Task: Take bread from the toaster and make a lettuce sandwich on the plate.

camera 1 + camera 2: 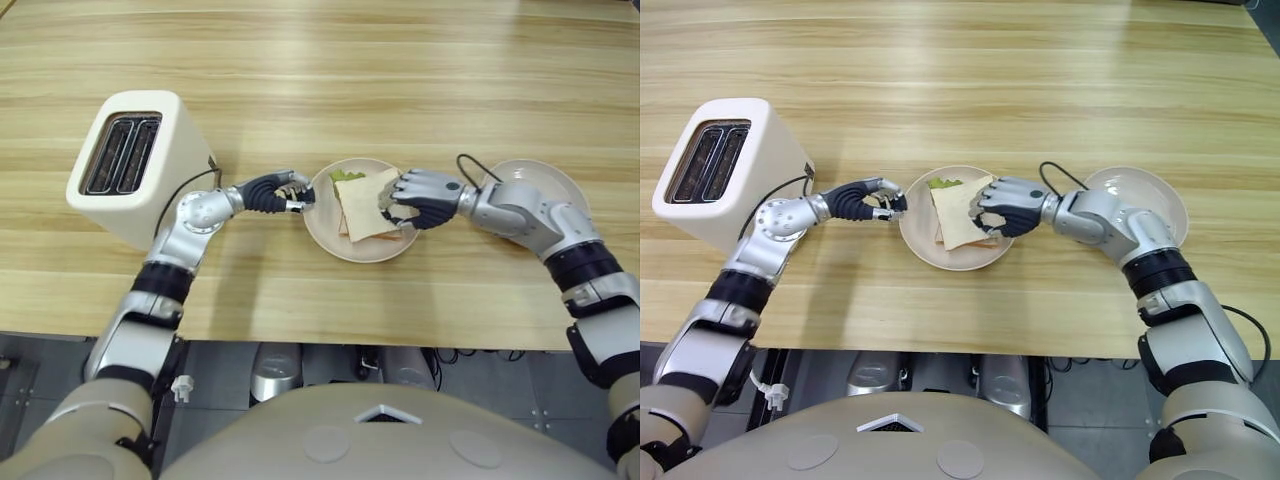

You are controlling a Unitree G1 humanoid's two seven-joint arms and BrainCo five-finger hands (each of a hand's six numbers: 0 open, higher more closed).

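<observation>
A cream toaster (135,160) stands at the left with both slots looking empty. On the beige plate (325,235) at the centre lies a bottom slice with green lettuce (346,176) peeking out at the far edge. A top slice of bread (368,205) rests tilted over them. My right hand (420,197) is closing at that slice's right edge. My left hand (280,192) sits at the plate's left rim, fingers curled against it.
A second, empty beige plate (545,180) sits at the right, partly under my right forearm. A black cable (470,165) loops beside it. The toaster's cord (790,190) runs behind my left arm. Bare wooden table (330,70) stretches beyond.
</observation>
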